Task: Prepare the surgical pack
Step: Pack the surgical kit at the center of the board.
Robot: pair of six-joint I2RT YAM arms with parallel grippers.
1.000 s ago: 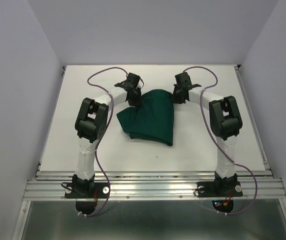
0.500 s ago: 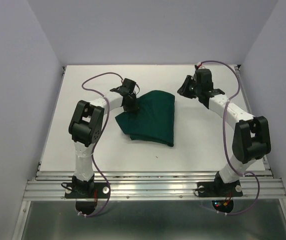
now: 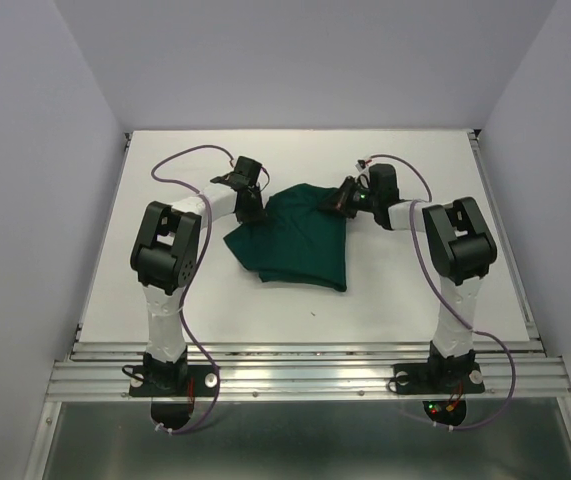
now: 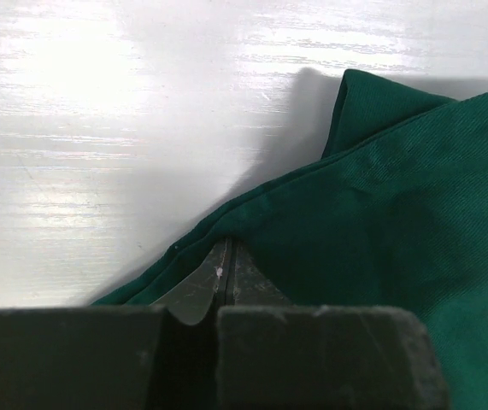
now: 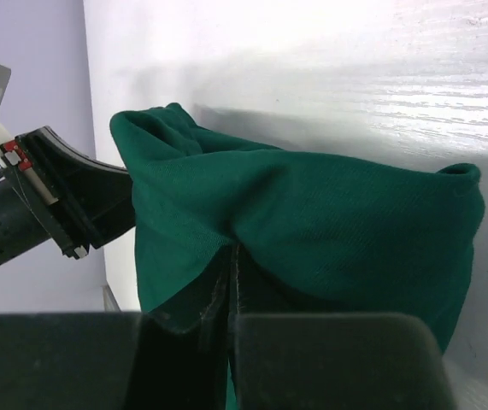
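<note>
Held the left gripper (image 4: 226,259) pinched flat together on a fold of the dark green drape (image 4: 380,213), with the cloth tented up at the fingertips. Held the right gripper (image 5: 232,256) the same way, jaws pressed together on the drape's other upper edge, with fabric bunched and hanging off the tips.

From above, gripped the cloth at about ten o'clock on the left and about two o'clock on the right. Raised both far corners a little off the white table (image 3: 415,300) and let the near part, toward six o'clock, lie on it.

Judged the paired grip as meant for spreading. With a corner in each gripper, could draw the cloth apart toward nine and three o'clock and lay it open as the base of the pack.

Found the drape near the middle of the table, folded over on itself and creased, not yet flat. Saw nothing else of the pack in any view; could not tell whether anything lay wrapped inside.
</note>
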